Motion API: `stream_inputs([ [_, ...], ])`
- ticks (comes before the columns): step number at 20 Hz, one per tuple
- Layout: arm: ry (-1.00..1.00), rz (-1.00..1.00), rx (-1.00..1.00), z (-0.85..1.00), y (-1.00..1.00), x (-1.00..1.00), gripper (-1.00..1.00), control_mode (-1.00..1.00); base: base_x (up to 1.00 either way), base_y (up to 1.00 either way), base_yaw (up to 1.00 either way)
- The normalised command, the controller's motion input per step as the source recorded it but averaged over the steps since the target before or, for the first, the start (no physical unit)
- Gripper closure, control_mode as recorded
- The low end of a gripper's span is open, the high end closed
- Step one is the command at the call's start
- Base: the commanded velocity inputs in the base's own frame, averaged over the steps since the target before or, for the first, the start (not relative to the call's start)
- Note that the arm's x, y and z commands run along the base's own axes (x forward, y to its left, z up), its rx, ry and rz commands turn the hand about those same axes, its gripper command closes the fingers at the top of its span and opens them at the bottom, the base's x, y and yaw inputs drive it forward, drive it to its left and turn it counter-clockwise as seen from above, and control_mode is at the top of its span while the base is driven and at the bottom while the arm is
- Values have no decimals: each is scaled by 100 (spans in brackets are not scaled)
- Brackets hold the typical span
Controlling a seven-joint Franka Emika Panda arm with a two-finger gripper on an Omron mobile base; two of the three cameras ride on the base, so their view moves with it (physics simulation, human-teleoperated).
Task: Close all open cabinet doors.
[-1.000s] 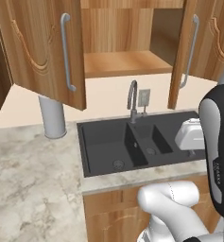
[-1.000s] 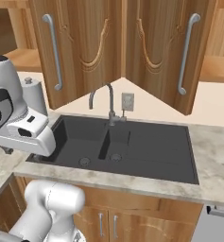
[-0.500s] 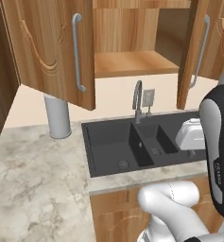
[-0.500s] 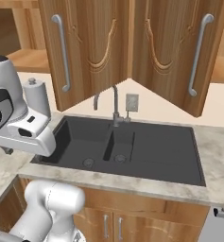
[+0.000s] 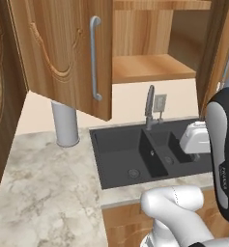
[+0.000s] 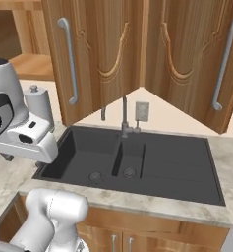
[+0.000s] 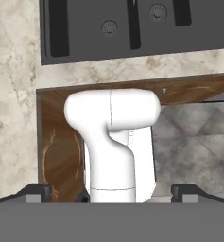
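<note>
Both base views have slid across the scene over the last second, so the camera has moved with the base; the cupboard and sink now sit further right and larger in the left base view, and nothing on the counter has itself shifted.

From left to right: a pale grey cylindrical canister (image 5: 64, 126) stands on the mottled beige marble counter (image 5: 43, 183). Above it the left medium-brown wood-grain cabinet door (image 5: 63, 53), with its long silver bar handle (image 5: 93, 58), hangs swung well out. Next comes the black double-bowl sink (image 6: 132, 160) with a slim grey tap (image 6: 124, 118). Over its right side the right wood-grain cabinet door (image 6: 196, 59) also stands open, meeting a third open door in a V in the right base view.

By my judgement nothing is closed yet; at least three doors remain to be pushed shut.

The gripper's jaws are spread: the hand view looks down at the counter edge, with the dark finger tips (image 7: 38, 193) far apart at its bottom.
</note>
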Motion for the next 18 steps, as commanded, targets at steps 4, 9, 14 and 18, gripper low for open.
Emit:
stream_inputs([
  [4,0,0,0,0,0,0,-100,100,30,32,0],
  [9,0,0,0,0,0,0,-100,100,7,17,0],
  [14,0,0,0,0,0,0,-100,100,0,0,0],
  [18,0,0,0,0,0,0,-100,100,0,0,0],
])
